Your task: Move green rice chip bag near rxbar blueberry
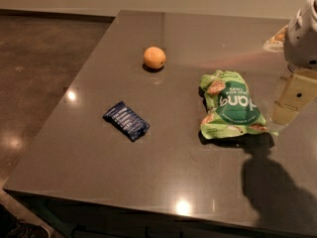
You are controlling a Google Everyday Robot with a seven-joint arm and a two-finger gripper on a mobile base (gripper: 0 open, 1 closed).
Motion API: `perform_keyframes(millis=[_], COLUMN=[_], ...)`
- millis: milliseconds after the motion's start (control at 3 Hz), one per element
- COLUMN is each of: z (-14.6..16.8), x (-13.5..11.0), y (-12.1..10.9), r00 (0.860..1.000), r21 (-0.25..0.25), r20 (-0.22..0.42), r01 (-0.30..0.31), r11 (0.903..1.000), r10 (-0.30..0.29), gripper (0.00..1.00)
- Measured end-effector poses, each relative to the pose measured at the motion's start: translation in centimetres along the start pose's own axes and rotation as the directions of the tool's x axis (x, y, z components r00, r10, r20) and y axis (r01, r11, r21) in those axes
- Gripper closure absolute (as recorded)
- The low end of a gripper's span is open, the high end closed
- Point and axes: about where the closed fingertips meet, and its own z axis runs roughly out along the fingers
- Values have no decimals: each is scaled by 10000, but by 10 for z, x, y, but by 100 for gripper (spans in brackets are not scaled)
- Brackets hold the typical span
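Observation:
The green rice chip bag point(231, 105) lies flat on the dark grey table point(188, 162), right of centre, with its dark green round logo facing up. The rxbar blueberry point(126, 120), a small dark-blue wrapper, lies on the left part of the table, well apart from the bag. My gripper point(291, 105) hangs from the white arm at the right edge of the view, just right of the bag's right edge and a little above the table. It holds nothing that I can see.
A round orange fruit point(154, 57) sits behind and between the bar and the bag. My gripper's other finger shows at the back right, partly hidden by the arm. The table's left and front edges drop to a brown floor point(34, 63).

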Motion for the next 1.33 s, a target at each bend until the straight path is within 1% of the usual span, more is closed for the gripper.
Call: perform_keyframes(millis=[333,667,1000,1333], z=[0,12,37,61], x=[0,-5,-14,-28], y=[0,-2,-6,-13], r00=[10000,9984,9903,9686], r21=[22,-321,-757,-833], r20=[12,-42,-160,-137], r01=[-8,-557,-1391,-2486], r11=[10000,9979,9874,9650], r10=[8,556,1382,2484], gripper=[0,0,0,0])
